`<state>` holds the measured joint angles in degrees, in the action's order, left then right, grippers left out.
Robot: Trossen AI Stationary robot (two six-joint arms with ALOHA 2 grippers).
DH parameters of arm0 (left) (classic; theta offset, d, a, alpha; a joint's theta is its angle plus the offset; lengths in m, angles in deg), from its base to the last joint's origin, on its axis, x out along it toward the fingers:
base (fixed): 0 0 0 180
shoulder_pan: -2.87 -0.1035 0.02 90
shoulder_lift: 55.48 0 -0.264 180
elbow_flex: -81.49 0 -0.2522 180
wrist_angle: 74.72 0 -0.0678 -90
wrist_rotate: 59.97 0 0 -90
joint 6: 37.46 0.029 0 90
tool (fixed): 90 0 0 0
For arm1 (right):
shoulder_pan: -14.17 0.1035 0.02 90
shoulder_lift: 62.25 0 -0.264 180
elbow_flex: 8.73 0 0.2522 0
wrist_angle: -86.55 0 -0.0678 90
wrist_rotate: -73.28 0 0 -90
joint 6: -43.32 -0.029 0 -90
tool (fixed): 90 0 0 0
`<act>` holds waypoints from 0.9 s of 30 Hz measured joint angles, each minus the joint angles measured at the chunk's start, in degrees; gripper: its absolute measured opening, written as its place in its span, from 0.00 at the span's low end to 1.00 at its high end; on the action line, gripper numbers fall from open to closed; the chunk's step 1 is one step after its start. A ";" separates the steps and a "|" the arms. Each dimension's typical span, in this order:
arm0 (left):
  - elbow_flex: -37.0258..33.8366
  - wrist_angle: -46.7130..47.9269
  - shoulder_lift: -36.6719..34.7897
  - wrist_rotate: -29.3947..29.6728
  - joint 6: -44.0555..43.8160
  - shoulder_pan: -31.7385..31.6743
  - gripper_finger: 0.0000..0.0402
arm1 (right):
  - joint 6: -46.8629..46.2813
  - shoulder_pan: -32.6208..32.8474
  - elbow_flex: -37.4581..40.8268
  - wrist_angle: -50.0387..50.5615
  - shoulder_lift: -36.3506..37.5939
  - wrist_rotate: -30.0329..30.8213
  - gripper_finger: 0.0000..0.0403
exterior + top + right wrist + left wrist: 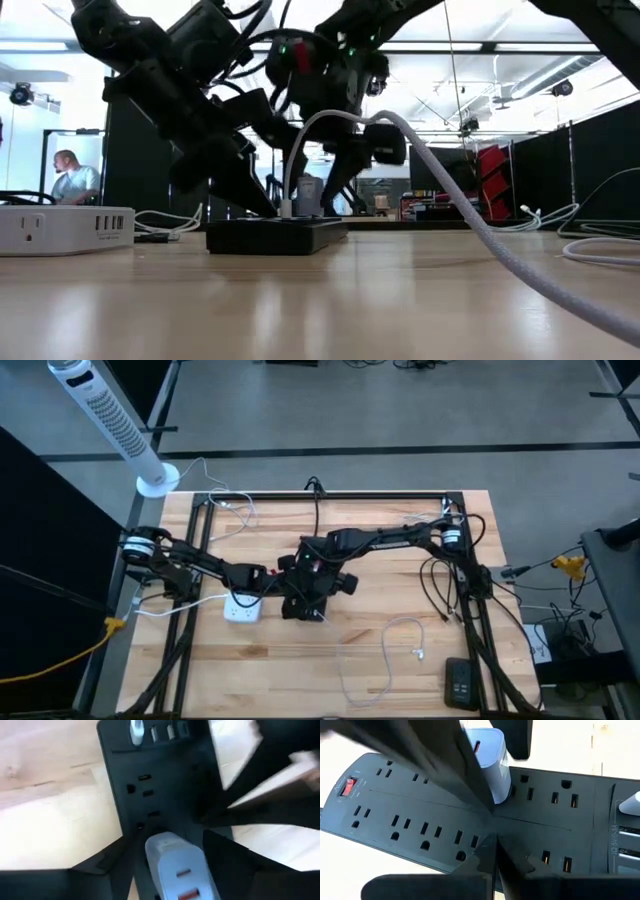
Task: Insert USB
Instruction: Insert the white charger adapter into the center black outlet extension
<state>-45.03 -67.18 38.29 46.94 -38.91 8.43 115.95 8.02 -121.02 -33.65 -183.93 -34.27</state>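
Observation:
A black power strip [420,815] [275,236] [300,606] lies flat mid-table. A white charger block [175,865] [492,765] stands plugged into its top. A white USB cable's plug [136,732] [287,205] sticks into a port at the strip's end; the cable [390,650] arches off and lies looped on the table. My left gripper [495,852] is shut, tips on the strip. My right gripper [172,870] comes from above and is closing on the charger block. My left gripper presses its shut fingertips [487,857] down on the power strip's top face [492,832], between the outlet rows, slanting down from the table's left. The strip lies flat on the table. My right gripper has the white charger block between its two fingers [107,865], on its sides [150,855], from above. The block sits plugged into the strip.
A white power strip [242,608] [60,228] lies left of the black one. A small black device [460,682] sits near the table's right near corner. Dark cables [440,585] trail on the right. A person [72,180] sits in the room beyond.

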 joint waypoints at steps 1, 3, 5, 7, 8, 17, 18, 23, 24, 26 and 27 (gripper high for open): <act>0.00 0.09 -0.02 0.00 -0.08 0.00 0.00 | -0.23 -0.01 -0.01 0.36 0.42 -0.02 0.48; 0.00 0.24 -0.02 0.02 -0.18 -0.07 0.00 | -0.82 -0.09 -0.01 1.36 1.17 -0.03 0.45; 0.00 0.33 -0.04 0.04 -0.27 -0.07 0.00 | -0.83 -0.09 -0.01 3.14 2.36 -0.06 0.42; 0.00 0.33 -0.04 0.04 -0.36 -0.07 0.00 | -0.90 -0.09 -0.05 4.39 3.57 -0.21 0.38; 0.00 0.34 -0.05 0.04 -0.36 -0.07 0.00 | -1.05 -0.09 -0.05 5.05 4.08 -0.26 0.36; -0.02 0.66 -0.07 0.37 -0.60 -0.07 0.00 | -3.09 -0.13 -0.01 5.05 5.59 -0.66 0.09; -0.02 0.63 -0.07 0.39 -0.75 -0.07 0.00 | -3.06 -0.11 -0.01 5.00 5.59 -0.67 0.05; -0.04 0.63 -0.09 0.44 -0.77 -0.04 0.00 | -3.49 -0.22 0.88 3.66 5.41 -0.71 0.02; -0.06 0.63 -0.09 0.44 -0.76 -0.06 0.00 | -3.49 -0.22 1.70 2.15 5.41 -0.69 0.02; -0.07 0.63 -0.09 0.46 -0.75 -0.06 0.00 | -3.63 -0.37 3.19 0.11 5.35 -0.64 0.00; -0.07 0.63 -0.09 0.46 -0.75 -0.05 0.00 | -3.77 -0.49 3.73 -0.38 5.30 -0.82 0.00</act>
<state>-45.09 -66.55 38.21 47.40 -39.67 8.38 112.19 7.53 -117.29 -34.03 -178.62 -35.10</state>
